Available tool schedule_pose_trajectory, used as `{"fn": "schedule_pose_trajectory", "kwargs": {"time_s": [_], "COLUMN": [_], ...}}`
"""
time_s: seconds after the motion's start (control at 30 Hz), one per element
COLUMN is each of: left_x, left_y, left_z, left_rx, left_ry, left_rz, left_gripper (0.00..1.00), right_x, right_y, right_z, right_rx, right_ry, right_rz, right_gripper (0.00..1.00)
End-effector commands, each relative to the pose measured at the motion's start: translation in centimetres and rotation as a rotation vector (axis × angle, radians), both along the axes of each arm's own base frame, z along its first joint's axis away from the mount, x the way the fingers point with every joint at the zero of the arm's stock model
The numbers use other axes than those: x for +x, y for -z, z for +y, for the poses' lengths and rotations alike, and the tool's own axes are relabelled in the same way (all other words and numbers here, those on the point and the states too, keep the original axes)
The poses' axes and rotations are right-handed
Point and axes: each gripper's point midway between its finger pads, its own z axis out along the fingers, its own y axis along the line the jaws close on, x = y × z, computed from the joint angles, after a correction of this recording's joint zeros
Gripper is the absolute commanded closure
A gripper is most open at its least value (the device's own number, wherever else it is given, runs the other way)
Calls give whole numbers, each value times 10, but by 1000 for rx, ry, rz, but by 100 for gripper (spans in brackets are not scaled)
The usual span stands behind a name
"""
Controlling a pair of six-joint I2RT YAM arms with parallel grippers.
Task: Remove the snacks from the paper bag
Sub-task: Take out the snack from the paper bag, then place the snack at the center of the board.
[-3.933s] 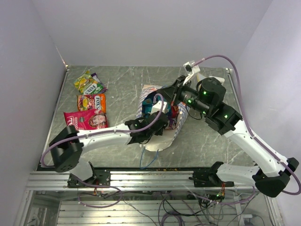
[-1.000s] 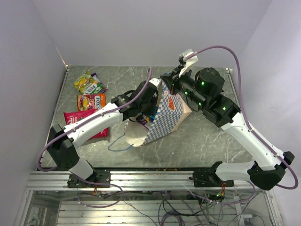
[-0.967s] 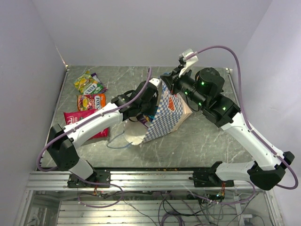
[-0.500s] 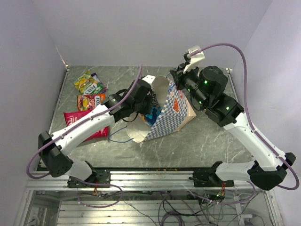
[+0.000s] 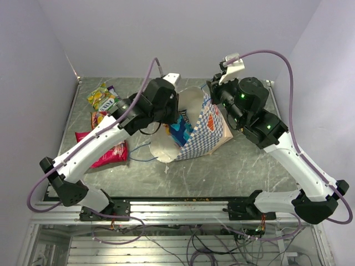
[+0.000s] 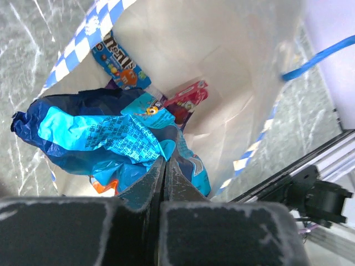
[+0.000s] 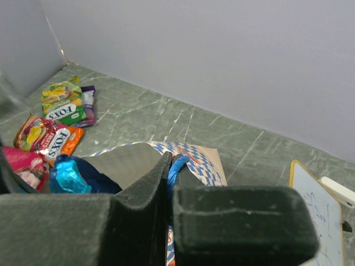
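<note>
The paper bag (image 5: 204, 133), blue-and-white checked with a cream inside (image 6: 222, 66), lies tilted with its mouth toward the left. My right gripper (image 5: 211, 95) is shut on its upper rim and blue string handle (image 7: 178, 160). My left gripper (image 5: 177, 121) hangs at the mouth, shut on a crumpled blue snack packet (image 6: 105, 138), which also shows in the top view (image 5: 180, 132). Deeper inside lie an M&M's packet (image 6: 119, 61) and a red packet (image 6: 186, 100). Left of the bag on the table lie other snacks: a yellow-green one (image 5: 101, 95), an orange one (image 5: 100, 117) and a red one (image 5: 108, 155).
A loose blue string handle (image 5: 141, 152) trails on the table to the left of the bag. A white board with a tan edge (image 7: 316, 210) lies at the back right. The left wall runs close beside the laid-out packets. The aluminium rail (image 5: 177, 209) borders the near edge.
My left arm has risen and drawn back toward the bag's mouth with the blue packet in its grip. The right gripper has lifted the rim higher, so the bag stands more open.
</note>
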Motion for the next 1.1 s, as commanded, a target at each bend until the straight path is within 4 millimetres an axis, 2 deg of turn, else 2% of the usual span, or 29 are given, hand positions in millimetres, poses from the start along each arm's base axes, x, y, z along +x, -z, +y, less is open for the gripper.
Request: {"fn": "schedule_pose_trajectory", "kwargs": {"time_s": [0.0,0.23,0.43,0.5,0.83,0.97,1.07], "left_x": [1,0,8,10,20,32,49], "left_y": [-72,-117,-158,-166,-173,-150,-115], "left_z": [-7,20,59,76,161,194,221], "left_rx": [-183,-205,-270,-264,-143,-108,-113], "left_ry": [-8,-73,-192,-262,-601,-707,-772], "left_rz": [-88,-145,-198,-220,-304,-251,-161], "left_gripper": [93,93,93,93,93,93,93], "right_x": [4,13,19,21,24,22,20], "right_y": [-10,-6,1,3,11,11,10], "right_z": [-9,-19,-19,-19,-19,-21,-21], "right_rx": [1,-19,-31,-40,-31,-24,-24], "right_ry": [38,99,84,81,38,26,14], "right_rz": [-24,-18,-9,-4,22,17,10], "right_gripper": [100,100,100,100,100,100,100]}}
